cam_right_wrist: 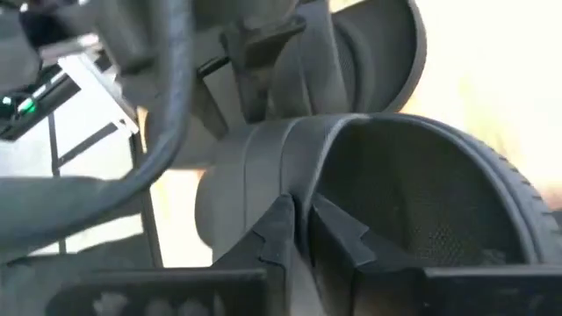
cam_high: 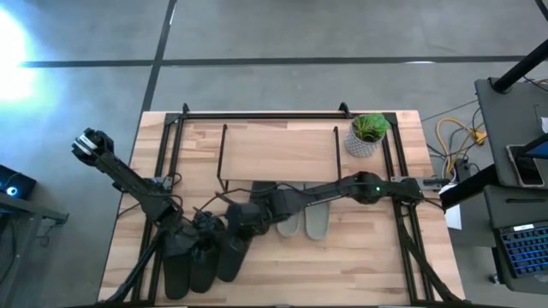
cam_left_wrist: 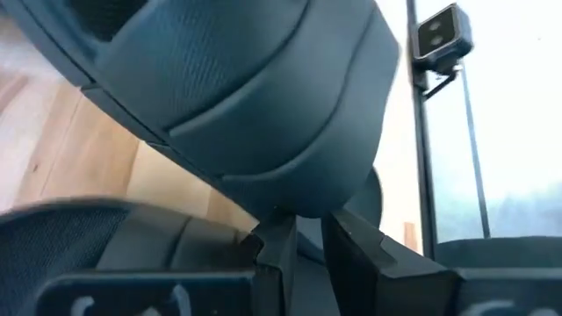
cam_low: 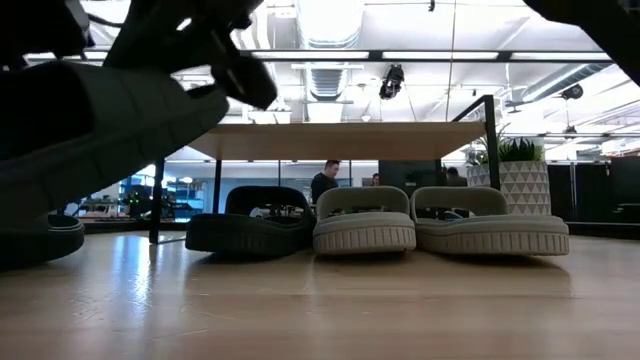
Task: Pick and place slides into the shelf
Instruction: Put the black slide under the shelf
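A dark slide is held up above the table's near left part, tilted, with both grippers on it. My left gripper and my right gripper meet there, both shut on this slide. Two more dark slides lie flat on their soles near the table's near left edge. Under the shelf, whose wooden board stands on black wire legs, a black slide and the pale grey pair rest on their soles. My left gripper pinches a rim of the dark slide between its two fingers, coming from the table's left. The slide is lifted clear and bulges above the fingers in the left wrist view. My right gripper pinches a thin curved edge of the same slide beside its hollow footbed, one finger on each face, coming from the table's right.
A potted plant stands at the table's far right, beside the shelf. Black frame rails run along the table's far edge and sides. A desk with a laptop stands right of the table. People show in the room behind.
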You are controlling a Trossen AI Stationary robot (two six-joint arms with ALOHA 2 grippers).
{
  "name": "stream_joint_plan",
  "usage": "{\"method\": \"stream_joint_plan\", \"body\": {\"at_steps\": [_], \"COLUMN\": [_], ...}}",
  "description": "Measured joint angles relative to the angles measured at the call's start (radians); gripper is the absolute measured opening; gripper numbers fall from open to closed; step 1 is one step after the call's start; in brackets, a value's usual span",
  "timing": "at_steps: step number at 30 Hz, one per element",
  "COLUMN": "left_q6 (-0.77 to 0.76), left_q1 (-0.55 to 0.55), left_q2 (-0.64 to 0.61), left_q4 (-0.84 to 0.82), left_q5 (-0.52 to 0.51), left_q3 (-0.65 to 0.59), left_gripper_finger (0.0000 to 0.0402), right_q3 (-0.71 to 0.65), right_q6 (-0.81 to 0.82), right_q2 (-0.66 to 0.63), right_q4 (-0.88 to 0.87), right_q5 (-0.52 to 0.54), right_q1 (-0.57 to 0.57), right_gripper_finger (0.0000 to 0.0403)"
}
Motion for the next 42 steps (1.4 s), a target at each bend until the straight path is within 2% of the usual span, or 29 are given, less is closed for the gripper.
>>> {"method": "stream_joint_plan", "body": {"at_steps": [3, 10, 13, 19, 23, 29, 32, 38, 42], "left_q6": [-0.005, -0.007, -0.007, -0.003, -0.004, -0.004, -0.003, 0.005, 0.01], "left_q1": [0.0, -0.005, -0.005, -0.006, -0.006, -0.006, -0.006, -0.006, -0.006], "left_q2": [0.009, 0.02, 0.019, 0.02, 0.019, 0.019, 0.019, 0.019, 0.018], "left_q4": [-0.01, 0.003, 0.003, 0.002, 0.001, 0.001, 0.001, 0.0, 0.002], "left_q5": [0.001, -0.023, -0.026, -0.025, -0.023, -0.021, -0.019, -0.026, -0.034], "left_q3": [-0.002, -0.003, -0.003, -0.004, -0.004, -0.002, -0.003, -0.003, -0.002], "left_gripper_finger": [0.0042, 0.0042, 0.0042, 0.0042, 0.0042, 0.0042, 0.0042, 0.0042, 0.0042], "right_q3": [0.001, 0.0, 0.0, 0.002, 0.002, 0.004, 0.005, 0.002, -0.005], "right_q6": [0.018, 0.064, 0.073, 0.07, 0.108, 0.358, 0.479, 0.79, 0.923], "right_q2": [0.017, 0.027, 0.013, -0.023, -0.03, -0.076, -0.078, -0.057, -0.022], "right_q4": [0.033, 0.009, -0.031, 0.041, 0.085, -0.166, -0.276, -0.315, -0.337], "right_q5": [0.003, 0.003, 0.055, 0.204, 0.226, 0.236, 0.221, 0.234, 0.316], "right_q1": [-0.006, -0.012, -0.014, -0.015, -0.017, 0.032, 0.102, 0.19, 0.205], "right_gripper_finger": [0.0057, 0.0168, 0.0203, 0.0232, 0.0237, 0.0212, 0.0168, 0.0032, 0.0014]}}
